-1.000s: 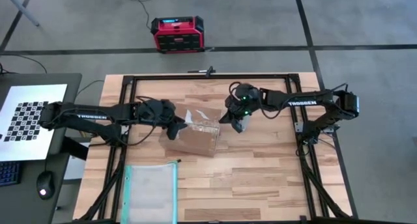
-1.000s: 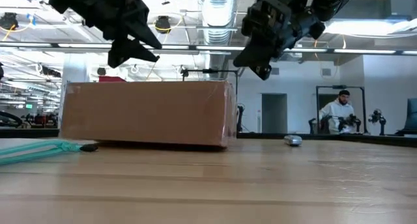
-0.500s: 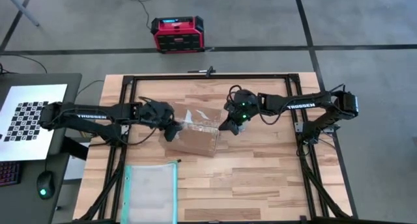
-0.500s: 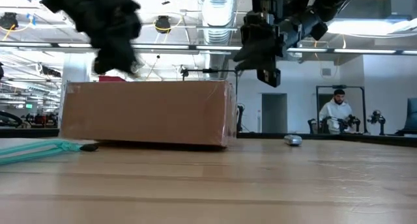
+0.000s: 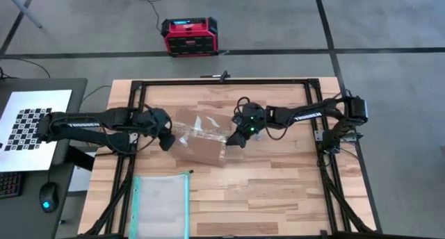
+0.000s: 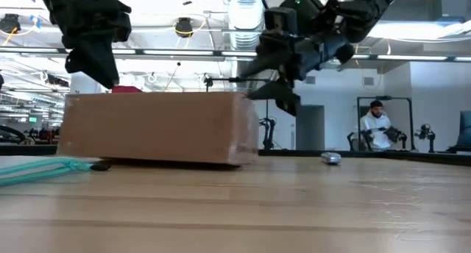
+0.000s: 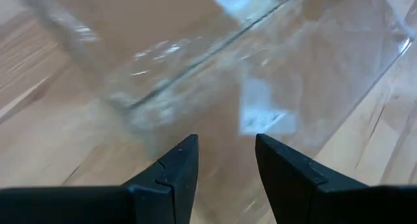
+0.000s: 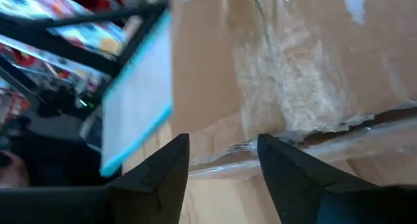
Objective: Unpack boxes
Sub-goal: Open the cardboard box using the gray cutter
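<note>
Cardboard box [image 5: 200, 134] is sitting mid-counter [image 5: 278, 190], flaps taped. Left gripper [image 5: 167, 140] is hovering at its left end, fingers [image 7: 174, 175] parted, holding nothing. Right gripper [image 5: 235, 137] is hanging over the right end, fingers [image 8: 156, 178] spread, empty. Teal-edged pouch [image 5: 161, 203] is lying near the front edge.

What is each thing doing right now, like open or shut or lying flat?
cardboard box: shut, flaps taped down, sitting on the table.
left pincer: open, at the box's left end.
right pincer: open, at the box's right end.
plastic pouch: lying flat near the table's front edge.
</note>
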